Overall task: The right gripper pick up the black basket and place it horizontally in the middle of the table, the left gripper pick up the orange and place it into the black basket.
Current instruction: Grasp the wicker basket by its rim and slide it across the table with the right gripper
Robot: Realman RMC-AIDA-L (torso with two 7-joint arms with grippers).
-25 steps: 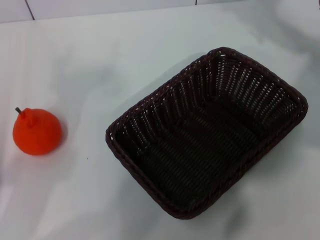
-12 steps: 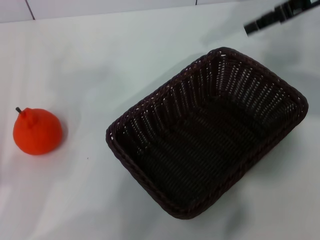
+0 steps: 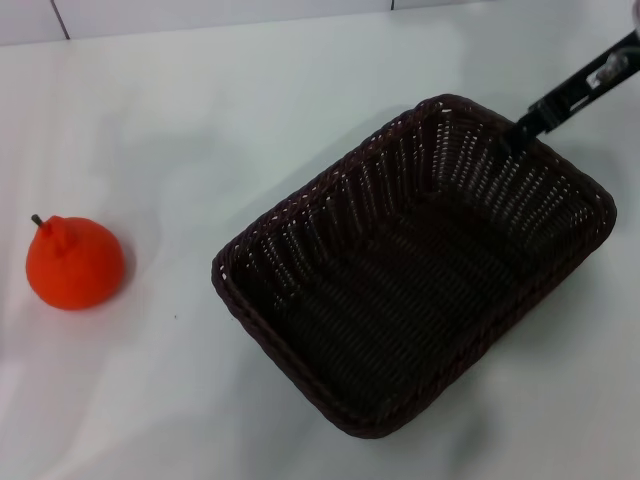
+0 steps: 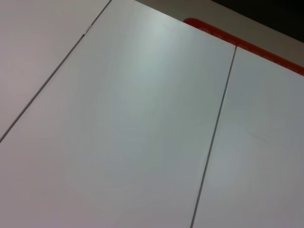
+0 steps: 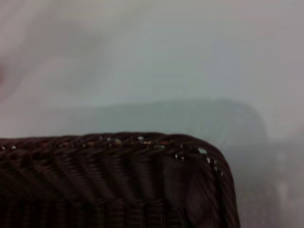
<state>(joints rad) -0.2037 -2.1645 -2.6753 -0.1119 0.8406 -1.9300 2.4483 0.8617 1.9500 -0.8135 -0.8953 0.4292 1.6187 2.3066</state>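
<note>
The black basket (image 3: 410,270) sits skewed on the white table (image 3: 200,130), right of the middle, open side up and empty. My right gripper (image 3: 520,135) is a slim black arm with a small white label, coming in from the upper right; its tip is at the basket's far rim. The right wrist view shows a corner of the basket's braided rim (image 5: 142,142) close up. The orange (image 3: 75,262) stands at the left edge of the table, stem up, about its own width from the basket. My left gripper is out of view.
The left wrist view shows only white panels with thin seams and a red strip (image 4: 247,45) along one edge. A wall line (image 3: 250,20) runs along the back of the table.
My right gripper has come down and to the left from the upper right corner to the basket's far rim. The basket and the orange have not moved.
</note>
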